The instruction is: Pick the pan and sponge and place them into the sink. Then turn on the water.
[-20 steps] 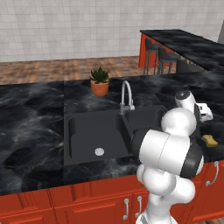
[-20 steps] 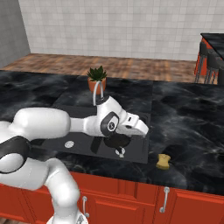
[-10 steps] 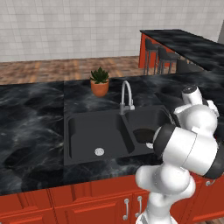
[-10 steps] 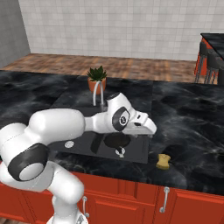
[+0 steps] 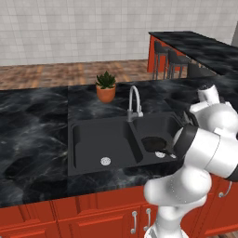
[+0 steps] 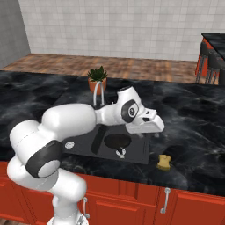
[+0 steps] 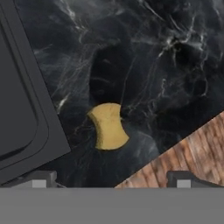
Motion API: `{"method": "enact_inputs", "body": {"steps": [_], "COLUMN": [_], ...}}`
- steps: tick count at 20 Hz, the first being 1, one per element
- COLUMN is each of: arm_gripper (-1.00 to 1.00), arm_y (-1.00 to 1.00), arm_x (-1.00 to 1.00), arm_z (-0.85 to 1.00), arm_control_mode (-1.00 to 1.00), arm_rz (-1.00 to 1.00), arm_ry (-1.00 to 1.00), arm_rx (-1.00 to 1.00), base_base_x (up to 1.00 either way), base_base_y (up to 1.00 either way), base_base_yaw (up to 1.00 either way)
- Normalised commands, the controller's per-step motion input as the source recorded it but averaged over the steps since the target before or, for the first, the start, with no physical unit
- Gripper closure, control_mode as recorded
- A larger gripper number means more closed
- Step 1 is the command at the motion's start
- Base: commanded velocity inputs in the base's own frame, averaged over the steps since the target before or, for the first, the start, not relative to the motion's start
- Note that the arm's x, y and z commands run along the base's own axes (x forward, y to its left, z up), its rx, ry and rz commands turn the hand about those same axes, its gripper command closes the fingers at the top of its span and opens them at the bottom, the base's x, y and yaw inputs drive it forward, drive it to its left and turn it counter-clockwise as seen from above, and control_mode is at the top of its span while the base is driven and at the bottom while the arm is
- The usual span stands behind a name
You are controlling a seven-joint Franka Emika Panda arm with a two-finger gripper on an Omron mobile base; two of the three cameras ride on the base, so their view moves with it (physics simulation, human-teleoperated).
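The counter [image 6: 193,127] is glossy black stone with pale grey veins, set on red cabinets with silver handles. Sunk into it is the sink [image 5: 88,139], a matte black rectangle with two basins, a centre divider and a round silver drain in each basin. The pan [image 6: 117,140], small, round, shallow and black, lies in the right basin next to that basin's drain; in the left base view it shows as a dark disc [image 5: 152,143] just left of the arm. A curved silver faucet [image 5: 135,100] rises at the back rim, and an orange pot with a spiky green plant [image 5: 106,88] stands on the counter behind it.

The sponge [image 6: 164,161] is a dull yellow block with scooped sides and a grainy face. It lies on the counter just right of the sink's front corner, apart from the rim, near the counter's front edge; the hand view shows it [image 7: 107,126] beside the sink's rounded corner.

The white arm reaches forward across the right basin, its wrist bent so the gripper [image 6: 154,132] points down over the sink's right rim, above the sponge and clear of it. The fingers [image 7: 38,179] stand wide apart, holding nothing.
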Motion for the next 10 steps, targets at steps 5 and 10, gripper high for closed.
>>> {"method": "enact_inputs", "body": {"steps": [5, 10], "arm_gripper": [-1.0, -1.0], "arm_y": [-0.21, -0.13], "arm_x": [0.03, 0.07], "arm_z": [-0.09, -0.11], "arm_control_mode": [-1.0, -1.0], "arm_rz": [0.01, 0.05], "arm_ry": [0.05, 0.01], "arm_rx": [0.1, 0.07], "base_base_x": [0.0, 0.0], "base_base_y": [0.0, 0.0], "base_base_yaw": [0.0, 0.0]}}
